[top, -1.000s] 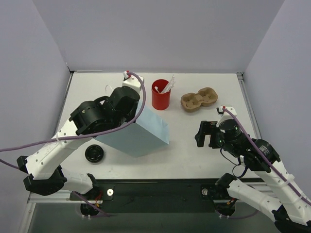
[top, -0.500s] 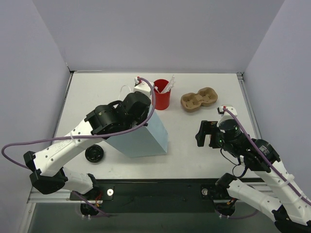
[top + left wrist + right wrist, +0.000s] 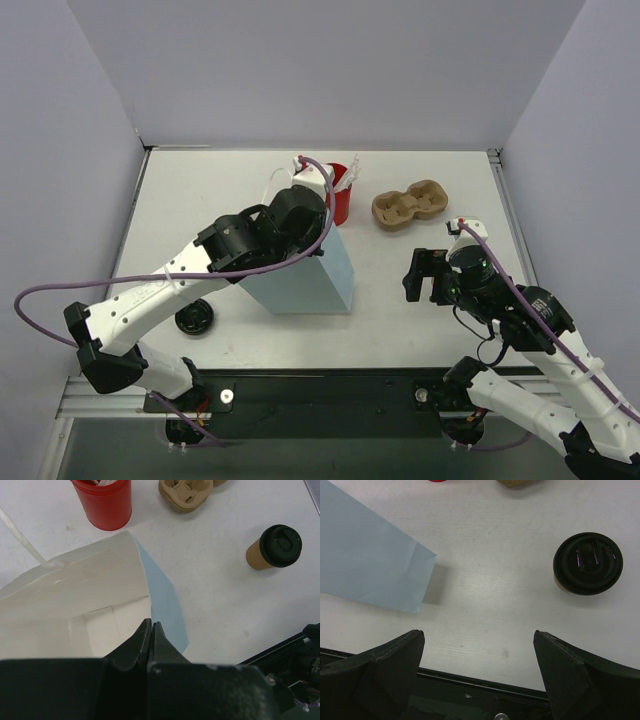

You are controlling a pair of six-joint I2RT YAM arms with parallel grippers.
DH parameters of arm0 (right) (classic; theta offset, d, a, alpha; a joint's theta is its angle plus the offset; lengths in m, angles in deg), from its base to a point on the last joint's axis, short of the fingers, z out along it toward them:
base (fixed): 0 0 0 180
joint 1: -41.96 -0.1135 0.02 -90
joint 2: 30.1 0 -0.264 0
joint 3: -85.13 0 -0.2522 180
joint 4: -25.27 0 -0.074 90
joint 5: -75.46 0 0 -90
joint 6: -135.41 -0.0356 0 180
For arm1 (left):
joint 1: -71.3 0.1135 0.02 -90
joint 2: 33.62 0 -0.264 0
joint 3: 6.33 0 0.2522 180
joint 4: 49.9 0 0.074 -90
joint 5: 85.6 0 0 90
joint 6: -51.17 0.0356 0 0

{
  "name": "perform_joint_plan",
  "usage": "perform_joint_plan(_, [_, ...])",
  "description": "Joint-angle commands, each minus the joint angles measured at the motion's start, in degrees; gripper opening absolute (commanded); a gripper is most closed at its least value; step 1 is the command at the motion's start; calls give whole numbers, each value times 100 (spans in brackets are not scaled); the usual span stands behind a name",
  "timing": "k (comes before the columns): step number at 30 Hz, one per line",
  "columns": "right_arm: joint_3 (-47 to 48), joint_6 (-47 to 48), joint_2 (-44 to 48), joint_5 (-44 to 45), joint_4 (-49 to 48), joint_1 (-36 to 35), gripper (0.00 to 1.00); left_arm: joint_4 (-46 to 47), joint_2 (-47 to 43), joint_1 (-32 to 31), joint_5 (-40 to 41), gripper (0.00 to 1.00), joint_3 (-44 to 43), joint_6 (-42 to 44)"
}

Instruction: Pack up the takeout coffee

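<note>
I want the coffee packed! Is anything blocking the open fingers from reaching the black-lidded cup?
Nothing visible. In the right wrist view only tabletop lies between the open fingers of the right gripper and the takeout coffee, which sits off to the right. Tabletop alone also separates the coffee from the blue bag.

wrist views share takeout coffee [image 3: 273, 546]

Seen from above, the left arm [image 3: 180, 280] hides the left claw [image 3: 150, 626], part of the red cup [image 3: 342, 205] and the mouth of the blue bag [image 3: 305, 285], and the takeout coffee [image 3: 274, 547] cannot be made out beneath the right arm [image 3: 510, 300]. In the left wrist view the top edge cuts off the red cup and the cup carrier [image 3: 184, 494].
</note>
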State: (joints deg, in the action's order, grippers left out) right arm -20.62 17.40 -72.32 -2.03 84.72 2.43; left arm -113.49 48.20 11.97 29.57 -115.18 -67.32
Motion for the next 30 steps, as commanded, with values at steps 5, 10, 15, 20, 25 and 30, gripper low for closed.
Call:
perform_joint_plan(5, [-28,59,144,208,177,-46,97,623,202,-35,-161,0,-80,-148])
perform_joint_plan(10, [7,32,56,208,186,-37,97,746,308,-35,-390,21,-220,-131])
perform_joint_plan(15, [-28,-73,12,251,186,-37,97,606,238,-26,-434,45,-510,89])
perform_joint_plan(20, [-116,-284,-23,436,168,-37,97,211,176,18,-223,57,-1072,405])
perform_joint_plan(25, [-29,-364,-58,761,124,-37,97,-369,-113,359,14,60,-1152,634])
perform_joint_plan(30, [489,180,-400,1095,45,15,100,-836,-701,957,129,60,-601,792])
